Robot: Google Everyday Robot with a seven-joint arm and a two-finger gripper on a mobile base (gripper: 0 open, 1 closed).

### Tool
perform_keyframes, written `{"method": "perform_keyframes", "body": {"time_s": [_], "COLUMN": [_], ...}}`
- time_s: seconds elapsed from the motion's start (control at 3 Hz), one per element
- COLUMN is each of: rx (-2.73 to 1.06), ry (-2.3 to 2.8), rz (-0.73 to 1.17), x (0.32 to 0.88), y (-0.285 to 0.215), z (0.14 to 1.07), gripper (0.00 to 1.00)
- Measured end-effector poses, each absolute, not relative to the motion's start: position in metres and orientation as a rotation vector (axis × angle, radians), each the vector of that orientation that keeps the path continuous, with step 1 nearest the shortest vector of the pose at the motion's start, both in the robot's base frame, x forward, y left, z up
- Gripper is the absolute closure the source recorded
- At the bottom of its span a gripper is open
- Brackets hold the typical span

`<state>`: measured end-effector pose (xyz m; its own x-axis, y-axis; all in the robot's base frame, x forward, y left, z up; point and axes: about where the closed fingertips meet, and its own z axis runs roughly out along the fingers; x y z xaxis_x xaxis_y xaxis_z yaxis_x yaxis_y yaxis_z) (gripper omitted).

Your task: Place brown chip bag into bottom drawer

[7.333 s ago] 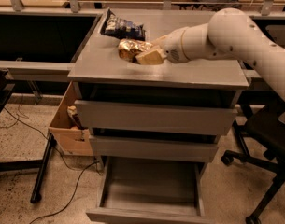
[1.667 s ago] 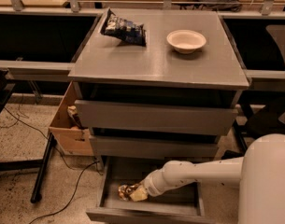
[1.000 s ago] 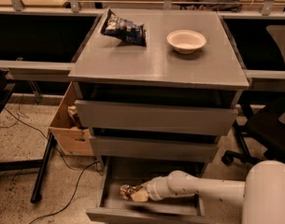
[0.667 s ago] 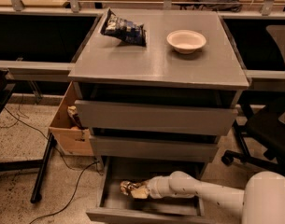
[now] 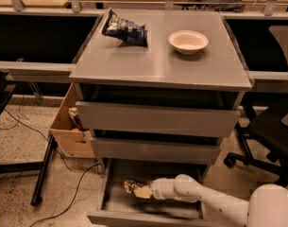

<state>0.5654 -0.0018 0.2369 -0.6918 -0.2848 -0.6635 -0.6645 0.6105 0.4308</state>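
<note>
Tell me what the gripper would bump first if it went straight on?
The gripper, down inside the bottom drawer, points left. The brown chip bag at its tip is just being let go, so the gripper probably meets the drawer's left wall first.

On the grey bench [image 5: 153, 65] lie a dark bag [image 5: 125, 31] at the back left and a pale bowl [image 5: 188, 41] at the back right. A cardboard box [image 5: 70, 137] stands on the floor [image 5: 21, 174] at the left, a black chair [image 5: 271, 129] at the right. The pincer [image 5: 142, 191] is low, to the right of the box.
</note>
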Motion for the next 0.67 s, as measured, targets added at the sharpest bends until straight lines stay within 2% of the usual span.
{"method": "perform_keyframes", "body": {"time_s": [0.67], "rx": [-0.705], "ry": [2.288], "rz": [0.903], "x": [0.5622], "y": [-0.0138], "z": [0.2427], "gripper": [0.13]}}
